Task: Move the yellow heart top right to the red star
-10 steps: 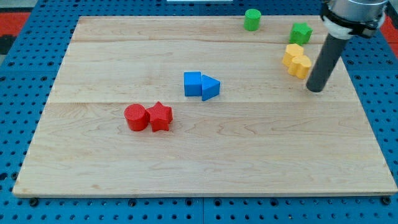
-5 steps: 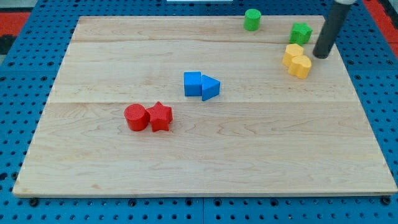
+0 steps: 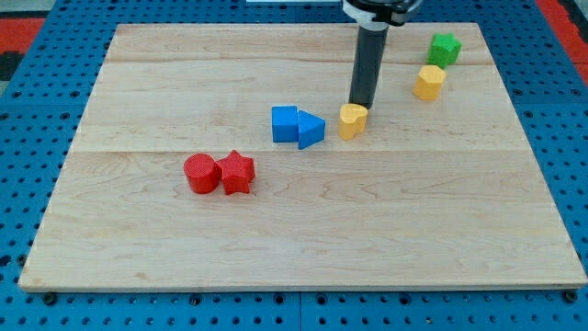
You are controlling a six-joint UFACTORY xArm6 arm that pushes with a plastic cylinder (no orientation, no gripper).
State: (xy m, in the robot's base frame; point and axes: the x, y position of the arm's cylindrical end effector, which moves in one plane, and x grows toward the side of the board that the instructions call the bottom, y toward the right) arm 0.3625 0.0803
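The yellow heart (image 3: pixel 353 120) lies near the board's middle, just right of the blue triangle (image 3: pixel 311 130). My tip (image 3: pixel 361 105) touches the heart's upper right edge, and the dark rod rises from it toward the view's top. The red star (image 3: pixel 238 172) sits to the lower left, touching a red cylinder (image 3: pixel 199 174) on its left. The heart is well apart from the red star, with the blue blocks between them.
A blue cube (image 3: pixel 285 123) touches the blue triangle's left side. A second yellow block (image 3: pixel 428 82) and a green star (image 3: pixel 445 48) stand at the top right. The wooden board (image 3: pixel 276 248) rests on a blue pegboard. The rod covers the spot of the green cylinder.
My tip swept from the right edge around and down-left, pushing the yellow heart away from the other yellow block to beside the blue triangle. The green cylinder is now out of sight behind the rod.
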